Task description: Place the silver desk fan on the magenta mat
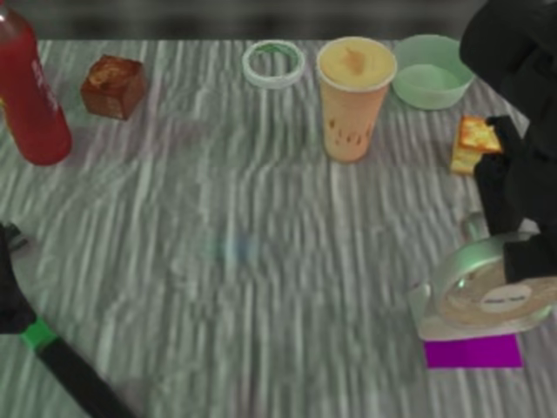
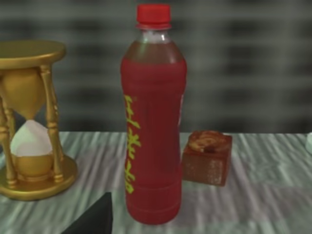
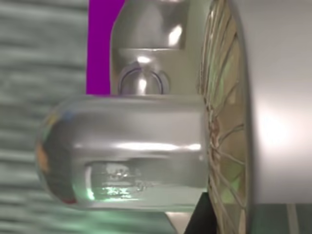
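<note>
While the left tool sits parked at the counter's near left, a finger in view, the right tool seemingly grips the fan, tilted above the mat's far edge for lowering; only the right wrist view shows the fan's motor bulge before magenta.

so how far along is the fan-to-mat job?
Done: the right gripper has the silver desk fan over the magenta mat, covering most of it. In hand: final lowering; contact with the mat isn't clear. Left: release, retreat. The left gripper is parked at the table's left edge.
</note>
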Robot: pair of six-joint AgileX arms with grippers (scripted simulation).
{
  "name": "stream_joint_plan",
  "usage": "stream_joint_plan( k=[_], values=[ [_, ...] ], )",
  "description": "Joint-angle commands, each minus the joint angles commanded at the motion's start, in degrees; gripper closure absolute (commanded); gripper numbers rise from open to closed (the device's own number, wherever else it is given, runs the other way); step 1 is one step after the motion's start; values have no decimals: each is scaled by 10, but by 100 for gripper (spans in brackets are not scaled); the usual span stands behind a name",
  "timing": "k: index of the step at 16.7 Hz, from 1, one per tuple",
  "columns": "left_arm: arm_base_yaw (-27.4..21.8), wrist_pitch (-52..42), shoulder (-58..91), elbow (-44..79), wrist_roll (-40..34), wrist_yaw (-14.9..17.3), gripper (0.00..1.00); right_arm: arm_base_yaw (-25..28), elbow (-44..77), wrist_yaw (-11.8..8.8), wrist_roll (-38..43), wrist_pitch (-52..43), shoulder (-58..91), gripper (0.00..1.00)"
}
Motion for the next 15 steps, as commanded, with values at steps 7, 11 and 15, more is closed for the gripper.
stream_joint_plan(
  k=[7, 11, 15],
  values=[
    [0, 0, 0, 0, 0, 0, 0, -9, -17, 0, 44, 5, -18, 100],
    [0, 0, 0, 0, 0, 0, 0, -13, -51, 0, 43, 44, -15, 100],
    [0, 0, 0, 0, 0, 0, 0, -15, -88, 0, 41, 84, -10, 100]
  ],
)
